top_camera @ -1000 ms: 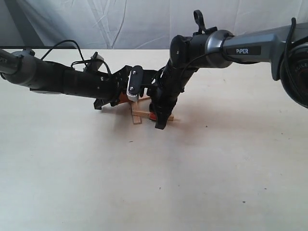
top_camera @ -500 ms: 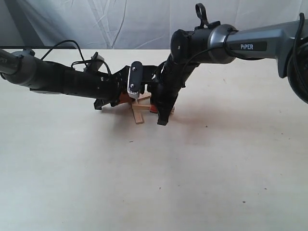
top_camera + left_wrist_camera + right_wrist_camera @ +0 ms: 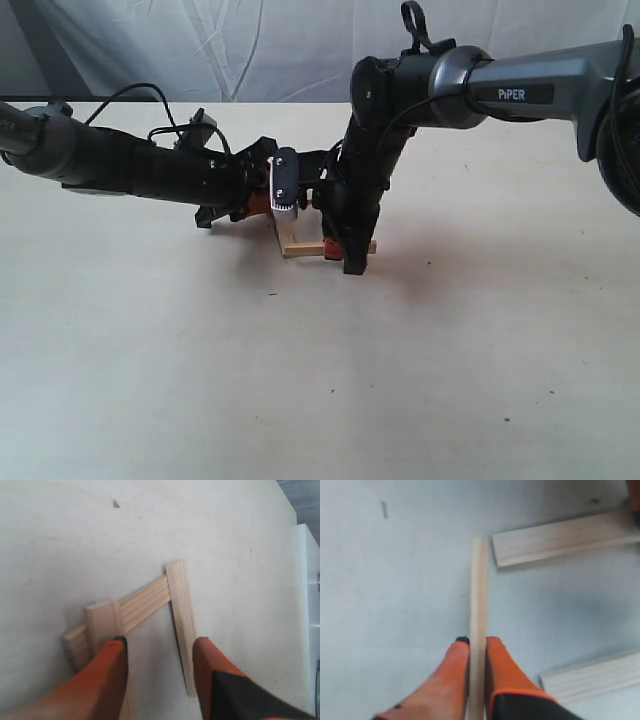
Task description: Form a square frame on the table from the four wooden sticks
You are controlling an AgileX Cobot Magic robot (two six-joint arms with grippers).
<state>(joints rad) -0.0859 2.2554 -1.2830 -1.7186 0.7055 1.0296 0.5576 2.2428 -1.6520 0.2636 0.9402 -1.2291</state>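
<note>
Brought nearer the camera and lowered since half a second ago, the stick [image 3: 303, 248] in the right gripper [image 3: 477, 646] now runs level along the near side of the cluster in the exterior view, where before it ran nearly level farther back. The gripper's fingers are pressed tight on it and hold it on its thin edge. Its far end is just beside the end of a second stick [image 3: 560, 537], and a third stick [image 3: 595, 675] lies near the fingers. This looks like the closing side of the frame being brought in, so the task seems close to done, though the stick is not yet let go or laid flat. The left gripper [image 3: 160, 644] stands wide apart with nothing in it. One finger is over a side stick [image 3: 102, 625] and the other is just beside the opposite stick [image 3: 182, 625], the two joined by a cross stick [image 3: 145, 600] on the table [image 3: 75, 530]. In the exterior view both grippers cover most of the frame, so I cannot tell whether the corners meet or whether the held stick touches the table. No view shows all four sticks at once.
</note>
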